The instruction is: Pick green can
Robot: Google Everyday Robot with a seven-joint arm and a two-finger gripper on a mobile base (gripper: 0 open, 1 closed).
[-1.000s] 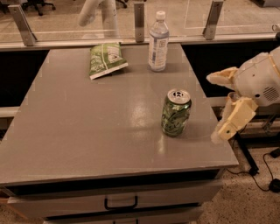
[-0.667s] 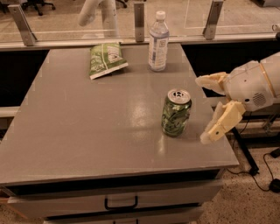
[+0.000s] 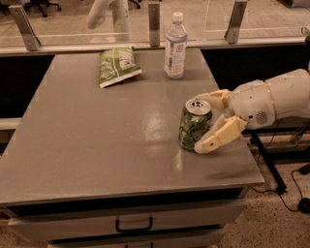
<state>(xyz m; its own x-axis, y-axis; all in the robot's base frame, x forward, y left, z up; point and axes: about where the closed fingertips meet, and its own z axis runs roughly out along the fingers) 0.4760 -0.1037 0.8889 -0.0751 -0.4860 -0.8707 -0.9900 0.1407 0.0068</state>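
The white-and-tan tool point(image 3: 203, 122) sits over the grey counter's point(image 3: 97, 145) right edge. Its 2 fingers are spread either side of the small green mottled aluminium can point(image 3: 193, 126), which stands upright there, and nothing's clamped yet. I'd squeeze level at mid-height so it doesn't tip. Can't tell if it's full. At the back edge, the clear plastic bottle point(image 3: 175, 46) is capped, and the green-and-white snack bag point(image 3: 117, 65) looks sealed.

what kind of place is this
Likely an office or lab: a grey table with a drawer, a glass partition behind, chair casters beyond. The gripper is at the green can.
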